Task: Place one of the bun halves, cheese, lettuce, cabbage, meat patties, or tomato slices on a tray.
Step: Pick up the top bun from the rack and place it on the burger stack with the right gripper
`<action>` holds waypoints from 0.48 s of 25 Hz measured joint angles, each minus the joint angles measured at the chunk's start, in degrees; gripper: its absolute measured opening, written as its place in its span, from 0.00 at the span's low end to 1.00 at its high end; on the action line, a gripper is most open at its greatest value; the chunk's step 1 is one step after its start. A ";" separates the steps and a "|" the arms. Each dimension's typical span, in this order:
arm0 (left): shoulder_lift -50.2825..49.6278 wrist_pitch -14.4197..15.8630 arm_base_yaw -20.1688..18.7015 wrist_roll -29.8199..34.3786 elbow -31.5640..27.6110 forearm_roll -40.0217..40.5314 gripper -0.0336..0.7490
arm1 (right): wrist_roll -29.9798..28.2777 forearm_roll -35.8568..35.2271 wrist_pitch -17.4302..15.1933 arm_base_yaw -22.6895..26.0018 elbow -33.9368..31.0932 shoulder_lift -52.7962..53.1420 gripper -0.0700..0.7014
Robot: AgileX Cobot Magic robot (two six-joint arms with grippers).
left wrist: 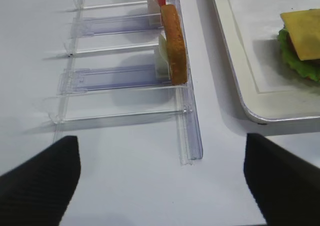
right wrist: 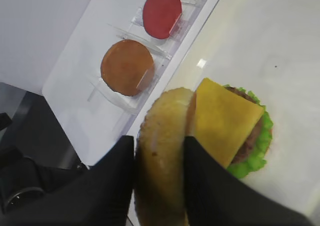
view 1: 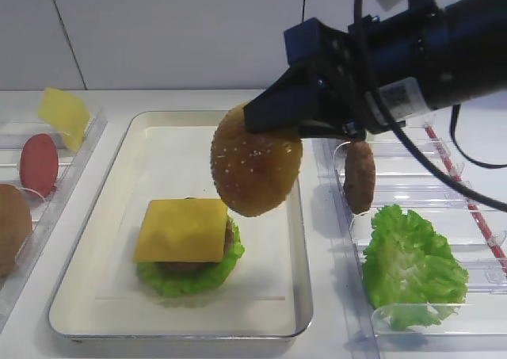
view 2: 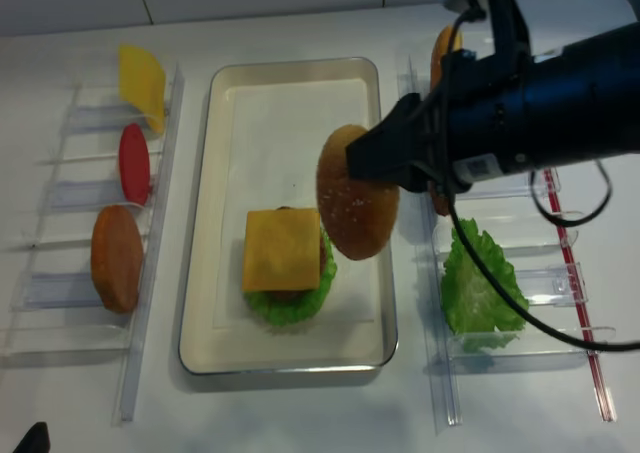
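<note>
Sesame bun top point(view 1: 255, 173) pinched on edge in my right hand point(view 1: 297, 117), above tray point(view 1: 297, 311); cheese-topped stack point(view 1: 187, 244) probably just below.

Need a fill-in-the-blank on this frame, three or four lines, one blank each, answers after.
1. The right gripper is shut on the domed sesame-speckled ____ top, held on edge above the cream-white rectangular tray.
2. The top layer of the stack on the tray is a square yellow ____ slice.
3. The ruffled green lettuce leaf off the tray sits in the clear plastic bins on the ____ side of the exterior high view.
4. The left gripper's fingers are ____.

Answers: bun; cheese; right; open
</note>
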State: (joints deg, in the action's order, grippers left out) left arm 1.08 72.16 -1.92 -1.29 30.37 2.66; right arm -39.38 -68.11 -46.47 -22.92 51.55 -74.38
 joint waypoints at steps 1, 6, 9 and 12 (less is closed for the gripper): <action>0.00 0.00 0.00 0.00 0.00 0.00 0.85 | -1.33 -1.97 -0.13 0.00 0.00 -1.12 0.42; 0.00 0.00 0.00 0.00 0.00 0.00 0.85 | -9.99 -13.61 -4.75 0.00 0.00 -7.45 0.41; 0.00 0.00 0.00 0.00 0.00 0.00 0.85 | -13.68 -18.13 -7.64 0.00 0.00 -11.75 0.41; 0.00 0.00 0.00 0.00 0.00 0.00 0.85 | -17.18 -23.53 -11.62 0.00 0.00 -16.34 0.41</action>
State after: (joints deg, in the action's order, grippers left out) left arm 1.08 72.16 -1.92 -1.29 30.37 2.66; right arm -56.56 -91.64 -58.09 -22.92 51.55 -90.72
